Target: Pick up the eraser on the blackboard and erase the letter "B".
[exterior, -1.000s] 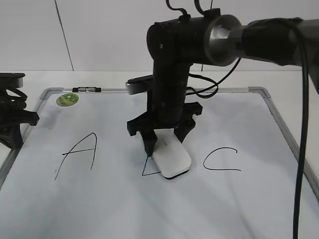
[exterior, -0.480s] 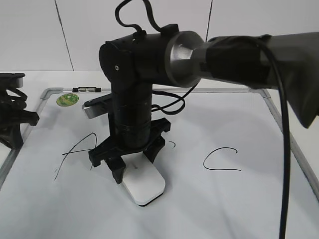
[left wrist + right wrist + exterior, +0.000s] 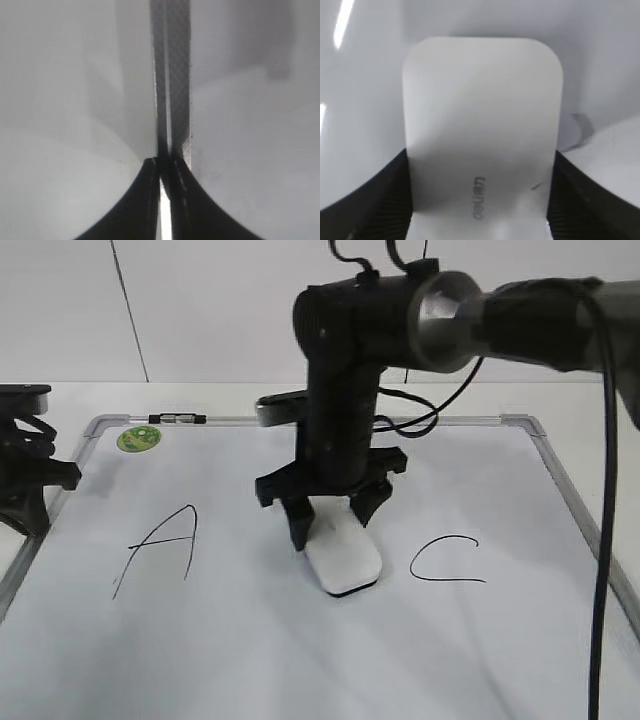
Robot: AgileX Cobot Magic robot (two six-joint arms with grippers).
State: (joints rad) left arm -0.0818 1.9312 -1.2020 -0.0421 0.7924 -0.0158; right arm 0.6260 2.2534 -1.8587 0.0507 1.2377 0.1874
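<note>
The white eraser [image 3: 342, 558] lies flat on the blackboard [image 3: 300, 660], between the letters "A" [image 3: 160, 548] and "C" [image 3: 445, 560]. My right gripper [image 3: 330, 512] is shut on the eraser from above, a black finger on each long side. In the right wrist view the eraser [image 3: 480, 145] fills the middle between the gripper's fingers [image 3: 365, 200]. No stroke of the letter "B" shows; its place is under or beside the eraser. My left gripper [image 3: 164, 167] is shut and empty at the board's left edge [image 3: 20, 490].
A round green sticker [image 3: 137, 439] and a small clip [image 3: 173, 419] sit at the board's top left. The metal frame [image 3: 570, 490] rims the board. The right arm's black wrist and cables [image 3: 420, 410] hang over the board's middle.
My right gripper swept the eraser left and toward the front, then back right to between "A" and "C". The last stroke of "B" seen at first is gone.
</note>
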